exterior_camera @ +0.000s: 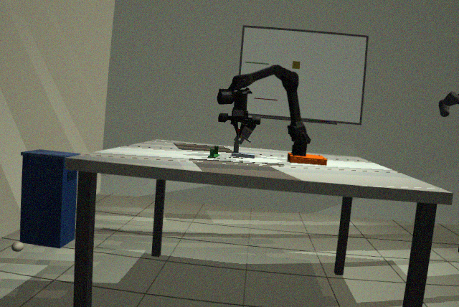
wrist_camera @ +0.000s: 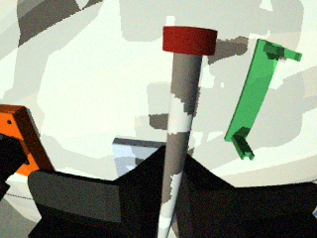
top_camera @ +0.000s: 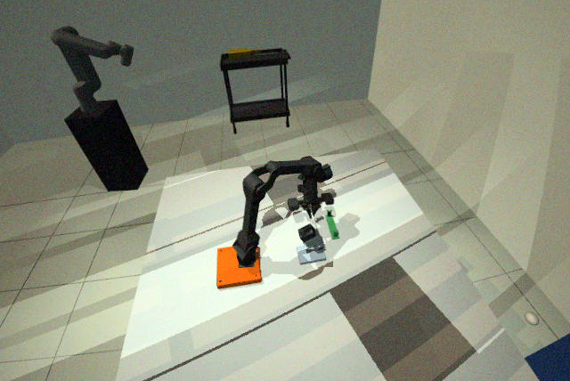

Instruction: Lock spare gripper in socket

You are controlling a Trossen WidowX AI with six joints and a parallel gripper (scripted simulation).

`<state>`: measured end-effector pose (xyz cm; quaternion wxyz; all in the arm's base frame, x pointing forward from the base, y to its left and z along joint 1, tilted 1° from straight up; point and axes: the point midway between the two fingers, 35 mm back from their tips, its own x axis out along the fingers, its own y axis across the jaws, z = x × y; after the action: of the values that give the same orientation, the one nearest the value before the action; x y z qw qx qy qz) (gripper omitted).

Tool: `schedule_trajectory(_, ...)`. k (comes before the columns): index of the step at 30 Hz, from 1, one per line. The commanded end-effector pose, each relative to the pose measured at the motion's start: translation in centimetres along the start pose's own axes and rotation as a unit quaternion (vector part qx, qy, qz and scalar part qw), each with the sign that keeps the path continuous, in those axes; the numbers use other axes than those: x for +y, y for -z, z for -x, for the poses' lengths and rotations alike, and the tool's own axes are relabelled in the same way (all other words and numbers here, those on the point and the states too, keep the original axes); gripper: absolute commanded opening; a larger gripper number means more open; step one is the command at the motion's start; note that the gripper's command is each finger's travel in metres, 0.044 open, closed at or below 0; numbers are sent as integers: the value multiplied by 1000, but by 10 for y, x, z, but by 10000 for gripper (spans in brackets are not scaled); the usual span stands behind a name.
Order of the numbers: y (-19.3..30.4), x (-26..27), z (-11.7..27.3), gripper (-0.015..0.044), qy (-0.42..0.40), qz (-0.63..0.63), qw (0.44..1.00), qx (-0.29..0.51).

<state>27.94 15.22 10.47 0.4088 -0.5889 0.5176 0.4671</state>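
My gripper (top_camera: pixel 311 214) (exterior_camera: pixel 237 140) (wrist_camera: pixel 169 152) is shut on the lock pin (exterior_camera: pixel 238 130) (wrist_camera: pixel 181 106), a grey shaft with a red head. In the wrist view the head points up the picture, away from the fingers; the tip is hidden. The mount has a pale blue-grey base (top_camera: pixel 311 255) (exterior_camera: pixel 243 155) (wrist_camera: pixel 130 160) and a grey post. A dark tilted block (top_camera: pixel 306 232) (exterior_camera: pixel 245 133) sits on top; whether it is bare socket or includes the docked spare gripper I cannot tell. My fingertips are close beside it. Contact cannot be told.
A green holder (top_camera: pixel 331 225) (exterior_camera: pixel 213 153) (wrist_camera: pixel 253 94) with two small uprights lies beside the mount, with nothing seen in it. The orange base plate (top_camera: pixel 239 274) (exterior_camera: pixel 315 159) (wrist_camera: pixel 29 134) of my arm is on the mount's other side.
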Motion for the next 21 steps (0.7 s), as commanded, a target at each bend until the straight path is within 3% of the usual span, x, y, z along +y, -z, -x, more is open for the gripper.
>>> schedule_trajectory(1, -2, 2, -7, 0, -2, -2, 1000, -2)
schedule_trajectory(10, -11, 2, -44, 0, -3, -2, 1000, -3)
schedule_trajectory(21, -7, 3, -49, 0, -1, -3, 1000, -4)
